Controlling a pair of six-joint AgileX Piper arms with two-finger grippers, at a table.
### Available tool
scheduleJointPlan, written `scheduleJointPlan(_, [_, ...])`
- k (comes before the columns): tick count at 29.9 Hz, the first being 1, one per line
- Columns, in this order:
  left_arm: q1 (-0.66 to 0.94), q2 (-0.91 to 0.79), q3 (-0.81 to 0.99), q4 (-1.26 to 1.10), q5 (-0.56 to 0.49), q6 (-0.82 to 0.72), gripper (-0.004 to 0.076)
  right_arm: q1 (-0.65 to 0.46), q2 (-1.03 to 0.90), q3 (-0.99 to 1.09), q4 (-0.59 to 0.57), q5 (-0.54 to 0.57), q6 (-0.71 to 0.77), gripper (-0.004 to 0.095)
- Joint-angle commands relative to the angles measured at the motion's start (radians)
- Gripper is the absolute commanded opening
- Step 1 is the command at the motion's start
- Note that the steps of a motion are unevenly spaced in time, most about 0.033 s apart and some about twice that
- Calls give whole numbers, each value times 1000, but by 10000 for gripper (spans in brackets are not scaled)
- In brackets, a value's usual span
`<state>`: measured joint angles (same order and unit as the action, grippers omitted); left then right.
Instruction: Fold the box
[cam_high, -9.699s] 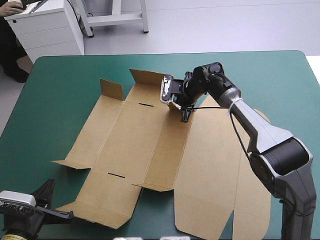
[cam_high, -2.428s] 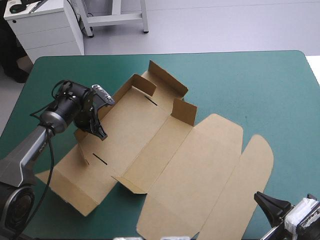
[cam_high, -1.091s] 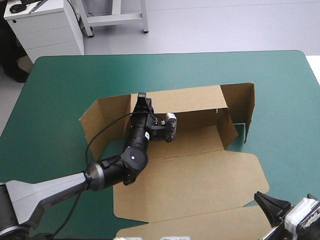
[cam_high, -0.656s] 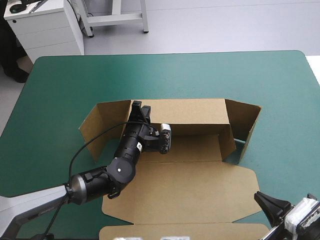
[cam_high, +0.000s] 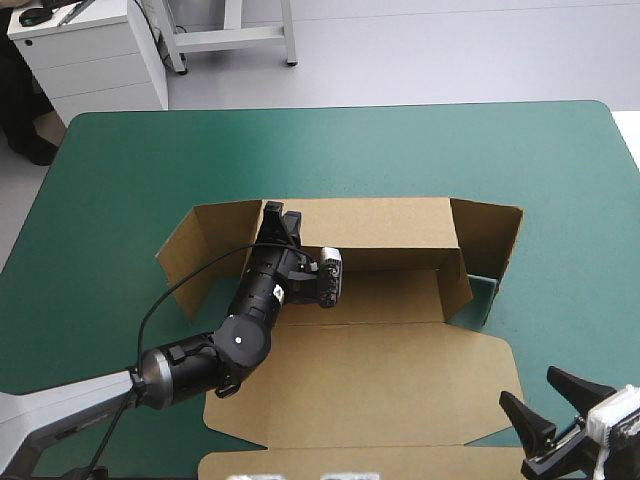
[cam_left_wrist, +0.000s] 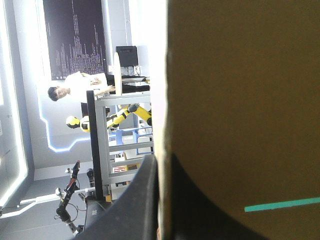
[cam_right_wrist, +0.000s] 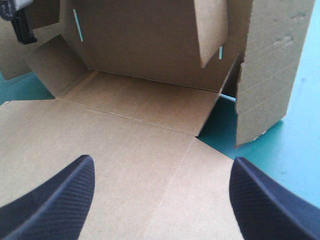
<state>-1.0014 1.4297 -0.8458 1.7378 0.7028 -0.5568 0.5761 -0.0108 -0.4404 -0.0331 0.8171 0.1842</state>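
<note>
box (cam_high: 380, 370): far wall up, lid flat on teal-green cover (cam_high: 120, 180).
L gripper (cam_high: 278, 216): clamped on far wall's top edge.
R gripper (cam_high: 548, 402): fingers wide apart, empty, by lid corner.

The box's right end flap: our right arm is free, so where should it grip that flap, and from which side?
Probably grip the right end flap by its top edge, coming from above: it stands upright, splayed outward, with that edge free. The right gripper is open and nearby.

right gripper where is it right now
In the high view the right gripper is open at the table's near right corner, at the near right corner of the box's flat panel.
</note>
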Motion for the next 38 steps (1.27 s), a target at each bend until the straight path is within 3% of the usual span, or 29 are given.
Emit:
scheduleJointPlan(1, [-6,-34,-15,64,38,-4,-10,-2,75,-71,-77,-50,85,718])
scheduleJointPlan(8, [-4,-34,-15,64,38,-4,-10,-2,271,-249,-244,-50,231,718])
scheduleJointPlan(14, [-4,-34,-15,64,38,-4,-10,-2,479,-462,-345,-32,271,718])
scheduleJointPlan(24, [-4,-34,-15,64,38,-4,-10,-2,871,-972,-492,233,279,720])
scheduleJointPlan(34, [-4,-34,-15,64,43,-4,-10,-23,1202,-1356,-519,419,141,720])
scheduleJointPlan(38, [-4,-34,-15,64,43,-4,-10,-139,1331,-1468,-397,436,51,718])
